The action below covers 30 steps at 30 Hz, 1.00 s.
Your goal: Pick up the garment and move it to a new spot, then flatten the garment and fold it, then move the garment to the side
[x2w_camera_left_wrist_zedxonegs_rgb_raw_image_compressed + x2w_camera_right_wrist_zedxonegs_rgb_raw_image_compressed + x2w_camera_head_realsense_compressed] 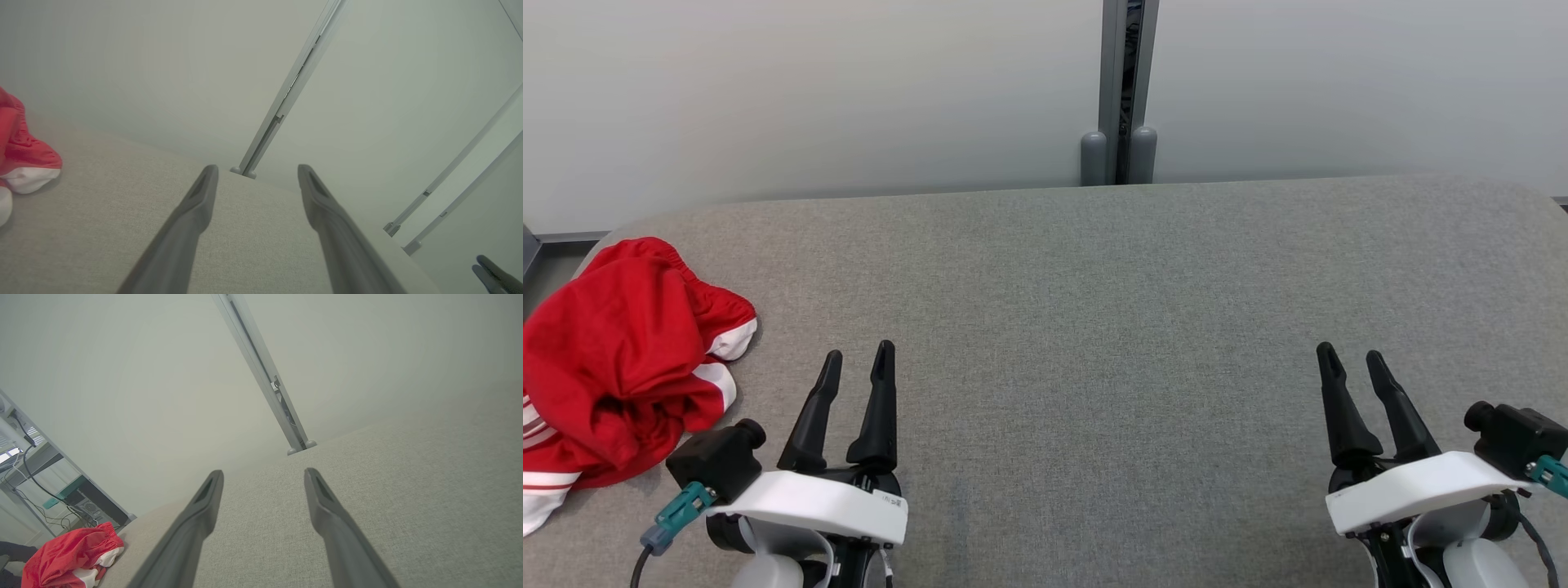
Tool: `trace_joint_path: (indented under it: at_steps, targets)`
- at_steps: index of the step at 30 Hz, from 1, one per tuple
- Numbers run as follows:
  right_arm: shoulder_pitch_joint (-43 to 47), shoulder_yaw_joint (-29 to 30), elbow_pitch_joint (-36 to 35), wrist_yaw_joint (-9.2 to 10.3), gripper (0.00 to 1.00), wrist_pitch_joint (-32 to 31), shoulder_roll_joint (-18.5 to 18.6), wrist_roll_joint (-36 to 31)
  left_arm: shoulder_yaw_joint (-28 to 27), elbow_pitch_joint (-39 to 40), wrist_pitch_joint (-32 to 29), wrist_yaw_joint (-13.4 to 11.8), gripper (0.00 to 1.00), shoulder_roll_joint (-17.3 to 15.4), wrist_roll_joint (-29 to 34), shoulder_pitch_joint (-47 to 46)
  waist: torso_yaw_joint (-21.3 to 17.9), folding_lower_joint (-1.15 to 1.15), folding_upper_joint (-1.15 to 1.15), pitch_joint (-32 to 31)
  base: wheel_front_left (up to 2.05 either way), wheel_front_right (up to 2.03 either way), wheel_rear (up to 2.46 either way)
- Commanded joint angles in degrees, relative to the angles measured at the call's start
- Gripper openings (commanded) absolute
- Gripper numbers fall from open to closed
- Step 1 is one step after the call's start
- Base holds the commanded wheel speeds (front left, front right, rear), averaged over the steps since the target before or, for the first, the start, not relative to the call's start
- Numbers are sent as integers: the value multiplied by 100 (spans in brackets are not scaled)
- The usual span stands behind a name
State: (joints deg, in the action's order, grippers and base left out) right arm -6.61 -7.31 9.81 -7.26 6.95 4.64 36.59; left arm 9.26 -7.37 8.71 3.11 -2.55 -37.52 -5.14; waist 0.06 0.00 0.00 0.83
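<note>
Nothing is held yet: both the left gripper and right gripper hover spread wide above the grey table, while the crumpled red garment waits at its far-left edge, likely needing a leftward reach.

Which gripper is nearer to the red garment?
Left. The left gripper sits just to the right of the red garment; the right gripper is far across the table.
</note>
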Motion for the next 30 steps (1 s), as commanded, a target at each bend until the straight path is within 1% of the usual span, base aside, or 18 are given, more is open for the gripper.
trace_joint_path:
  at_steps: [1, 10, 16, 30]
  targets:
    - [-125, 31, -99, -32, 100, 71, 15, -177, 27, 74, 55, -8, 100, -24, 181, -86, -1, 0, 0, 1, 0, 0, 0]
    - [-153, -96, -126, -34, 100, 215, -18, -718, 115, 41, 162, -138, 100, -28, 622, -67, -3, 0, 0, -6, 0, 0, 0]
    - [-175, -162, -135, -35, 100, 307, -26, -1097, 106, 127, 238, -319, 100, -30, 968, -80, -5, 0, 0, 4, 0, 0, 0]
    - [-226, -172, -102, -36, 100, 500, -86, -1878, 222, 134, 390, -482, 100, -36, 1687, -144, -7, 0, 0, 34, 0, 0, 0]
